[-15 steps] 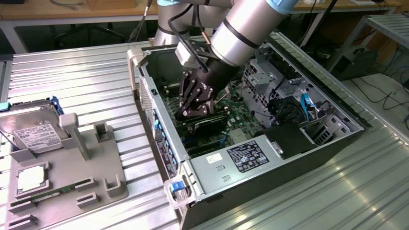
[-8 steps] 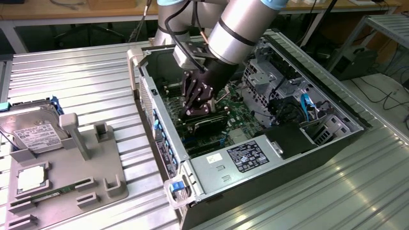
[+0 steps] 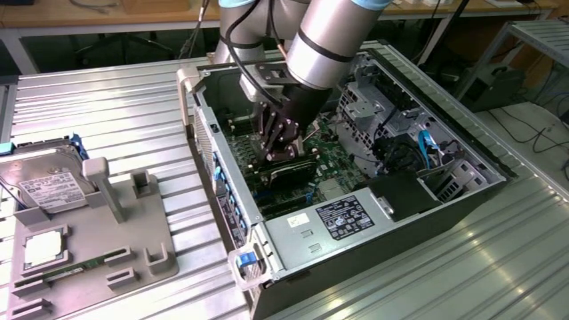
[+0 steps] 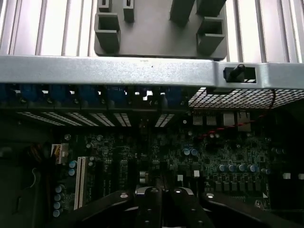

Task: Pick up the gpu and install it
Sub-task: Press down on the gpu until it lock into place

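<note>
Hand closed, fingers together, down inside open PC case, touching dark gpu on motherboard.

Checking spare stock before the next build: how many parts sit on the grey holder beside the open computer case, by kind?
Hard drive: 1
Processor chip: 1
Green memory stick: 1
Total: 3
</note>
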Tool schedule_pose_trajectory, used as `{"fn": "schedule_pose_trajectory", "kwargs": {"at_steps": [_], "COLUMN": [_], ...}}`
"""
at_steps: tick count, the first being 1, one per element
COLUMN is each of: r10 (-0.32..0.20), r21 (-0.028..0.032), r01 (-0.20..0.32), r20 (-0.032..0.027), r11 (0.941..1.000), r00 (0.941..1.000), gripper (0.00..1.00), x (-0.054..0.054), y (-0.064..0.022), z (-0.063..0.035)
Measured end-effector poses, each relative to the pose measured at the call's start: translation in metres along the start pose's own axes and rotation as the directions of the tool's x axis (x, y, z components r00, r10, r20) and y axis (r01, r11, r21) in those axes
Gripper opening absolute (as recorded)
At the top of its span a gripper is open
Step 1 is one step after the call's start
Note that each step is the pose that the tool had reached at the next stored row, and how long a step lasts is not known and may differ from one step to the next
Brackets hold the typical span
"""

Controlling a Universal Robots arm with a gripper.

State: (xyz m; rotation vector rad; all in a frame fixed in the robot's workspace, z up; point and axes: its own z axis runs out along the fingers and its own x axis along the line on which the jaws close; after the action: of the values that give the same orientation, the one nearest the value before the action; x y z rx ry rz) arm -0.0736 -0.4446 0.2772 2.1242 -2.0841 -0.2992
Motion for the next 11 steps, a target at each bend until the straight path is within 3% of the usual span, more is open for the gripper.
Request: {"fn": "schedule_pose_trajectory", "kwargs": {"at_steps": [2, 5, 7, 11], "r10": [-0.004, -0.010, -0.013, -0.019], "r21": [0.0185, 0.0398, 0.0571, 0.0749], "r01": [0.004, 0.010, 0.014, 0.019], "r20": [-0.0013, -0.0032, -0.0047, -0.0066], "r11": [0.9998, 0.9992, 0.9983, 0.9970], "r00": [1.0000, 0.9999, 0.9999, 0.9998], "gripper": [0.11, 0.11, 0.11, 0.11], "x": [0.0000, -0.0001, 0.0000, -0.0001], "y": [0.0002, 0.0013, 0.0028, 0.0087], "z": [0.0003, 0.0014, 0.0024, 0.0041]}}
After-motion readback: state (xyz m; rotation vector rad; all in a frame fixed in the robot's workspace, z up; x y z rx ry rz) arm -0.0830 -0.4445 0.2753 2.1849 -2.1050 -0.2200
